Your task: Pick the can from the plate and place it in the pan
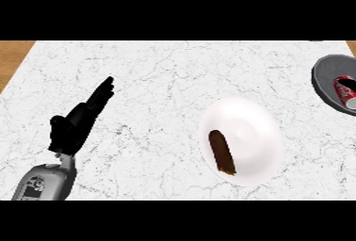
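A red can (345,89) lies on its side inside the grey pan (322,75) at the right edge, partly cut off by the view's border. The white plate (250,124) sits right of centre on the marble counter. A dark brown oblong thing (222,151) lies on the plate's near left part. My left hand (73,126) rests at the left with fingers straight and pointing up and to the right, well apart from the plate and holding nothing. Of my right hand only a black fingertip shows, at the right edge over the can.
The white marble counter (160,75) fills the view. A strip of wooden surface (12,59) shows at the far left corner, and a sliver at the far right corner.
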`<state>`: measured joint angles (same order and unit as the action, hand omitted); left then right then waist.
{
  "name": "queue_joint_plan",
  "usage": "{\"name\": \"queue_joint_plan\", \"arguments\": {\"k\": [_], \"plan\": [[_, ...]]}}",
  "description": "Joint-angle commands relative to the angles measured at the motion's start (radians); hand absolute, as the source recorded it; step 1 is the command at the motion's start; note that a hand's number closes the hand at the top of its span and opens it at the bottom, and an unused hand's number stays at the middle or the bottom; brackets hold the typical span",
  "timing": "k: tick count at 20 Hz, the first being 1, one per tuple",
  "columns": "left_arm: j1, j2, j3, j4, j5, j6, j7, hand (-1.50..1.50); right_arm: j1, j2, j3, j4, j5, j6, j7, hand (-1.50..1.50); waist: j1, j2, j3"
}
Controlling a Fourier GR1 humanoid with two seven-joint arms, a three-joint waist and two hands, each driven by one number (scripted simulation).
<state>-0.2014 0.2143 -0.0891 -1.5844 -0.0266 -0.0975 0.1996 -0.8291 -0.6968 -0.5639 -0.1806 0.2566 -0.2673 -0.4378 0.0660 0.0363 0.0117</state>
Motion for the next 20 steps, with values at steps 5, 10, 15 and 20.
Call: {"name": "queue_joint_plan", "arguments": {"k": [5,10,15,20], "plan": [[0.005,-0.005,0.016,0.015,-0.005,0.01,-0.022,0.0,0.107,-0.082,-0.098,0.021,-0.107,0.296,-0.143,-1.5,-0.017,-0.005,-0.002],[0.049,-0.012,-0.002,-0.018,-0.003,0.001,-0.005,0.0,0.227,-0.07,-0.136,0.006,-0.146,0.378,-0.335,-1.5,-0.024,-0.013,-0.002],[0.058,0.004,0.017,-0.03,0.009,-0.015,0.014,0.0,0.29,-0.068,-0.142,0.014,-0.154,0.417,-0.416,-1.5,-0.027,-0.02,-0.004],[0.002,-0.02,0.018,0.016,-0.02,0.013,0.017,0.0,0.332,-0.052,-0.151,0.023,-0.173,0.477,-0.469,-1.5,-0.039,-0.021,-0.005]]}}
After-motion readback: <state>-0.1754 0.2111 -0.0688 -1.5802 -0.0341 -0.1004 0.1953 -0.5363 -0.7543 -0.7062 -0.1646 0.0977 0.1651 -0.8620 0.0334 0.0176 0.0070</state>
